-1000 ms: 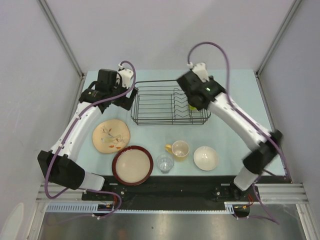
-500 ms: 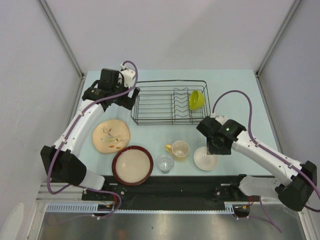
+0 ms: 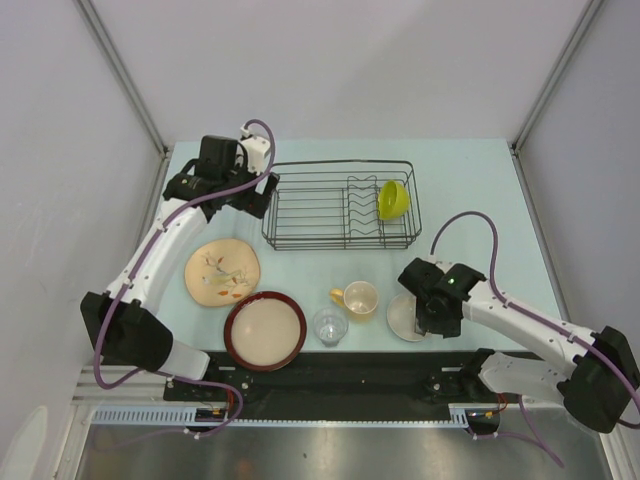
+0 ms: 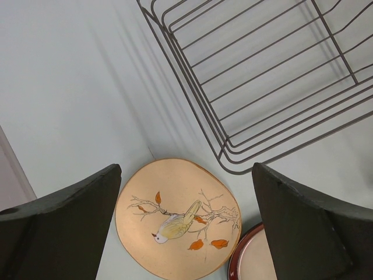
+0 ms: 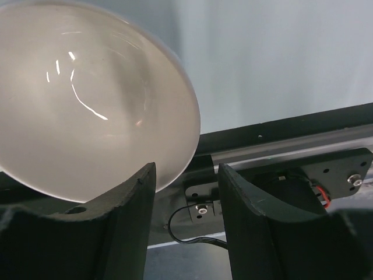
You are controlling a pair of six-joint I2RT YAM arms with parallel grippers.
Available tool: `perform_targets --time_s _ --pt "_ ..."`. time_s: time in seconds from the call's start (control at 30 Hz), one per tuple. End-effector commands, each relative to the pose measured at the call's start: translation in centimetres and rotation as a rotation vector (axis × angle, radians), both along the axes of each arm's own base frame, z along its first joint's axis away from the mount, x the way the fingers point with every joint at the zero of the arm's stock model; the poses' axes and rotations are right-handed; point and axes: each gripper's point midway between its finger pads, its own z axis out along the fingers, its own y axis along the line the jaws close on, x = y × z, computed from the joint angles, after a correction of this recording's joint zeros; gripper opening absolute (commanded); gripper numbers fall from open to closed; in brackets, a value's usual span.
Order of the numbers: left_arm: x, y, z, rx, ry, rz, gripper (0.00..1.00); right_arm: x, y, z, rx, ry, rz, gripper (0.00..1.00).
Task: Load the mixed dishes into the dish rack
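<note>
The black wire dish rack [image 3: 330,205] stands at the back, with the lime green bowl [image 3: 392,199] leaning in its right end. The floral plate [image 3: 222,271], red-rimmed dish [image 3: 265,330], clear glass [image 3: 329,326], yellow mug [image 3: 358,299] and pale saucer [image 3: 402,318] lie on the table in front. My right gripper [image 3: 428,318] is open, low over the saucer's right side. In the right wrist view the saucer's rim [image 5: 186,134] reaches the gap of the right gripper [image 5: 186,175]. My left gripper [image 3: 243,198] is open and empty, high by the rack's left end.
In the left wrist view, the left gripper [image 4: 186,175] looks down on the floral plate [image 4: 178,219], the rack's corner [image 4: 233,157] and the red-rimmed dish's edge [image 4: 250,259]. The table's black front rail [image 5: 280,140] lies just past the saucer.
My right arm left the green bowl in the rack, swung back toward the front and came down over the saucer. The left arm has hardly moved.
</note>
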Motion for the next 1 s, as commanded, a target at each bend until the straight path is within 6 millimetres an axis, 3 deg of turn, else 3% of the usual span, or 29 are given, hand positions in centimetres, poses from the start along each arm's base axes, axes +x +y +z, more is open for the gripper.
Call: perform_targets --time_s 0.0,0.4,0.5,0.6,0.63,0.67,0.77,0.97 --pt "0.5 -0.3 2.1 -0.035 -0.044 0.0 1.0 0.7 1.0 -0.3 0.082 -0.04 -0.052 0.51" --pt "-0.1 0.0 1.9 -0.028 -0.043 0.003 1.0 2.3 1.7 -2.2 0.075 -0.103 -0.135 0.4" --pt "-0.2 0.0 2.3 -0.03 -0.054 0.002 1.0 2.5 1.3 -2.7 0.053 -0.126 -0.156 0.31" --pt "-0.2 0.1 2.0 -0.028 -0.048 0.003 1.0 2.8 1.7 -2.5 0.071 -0.144 -0.17 0.15" --pt "-0.2 0.0 2.0 -0.029 -0.049 0.002 1.0 3.0 1.8 -2.4 0.077 -0.151 -0.172 0.04" --pt "-0.2 0.0 2.0 -0.028 -0.051 0.003 1.0 3.0 1.9 -2.3 0.082 -0.154 -0.166 0.0" --pt "-0.1 0.0 1.7 -0.026 -0.045 0.003 1.0 3.5 1.6 -1.6 0.067 -0.179 -0.15 0.0" --pt "0.0 0.0 1.6 -0.026 -0.047 0.0 1.0 5.7 0.5 3.1 -0.019 -0.278 -0.125 0.0"
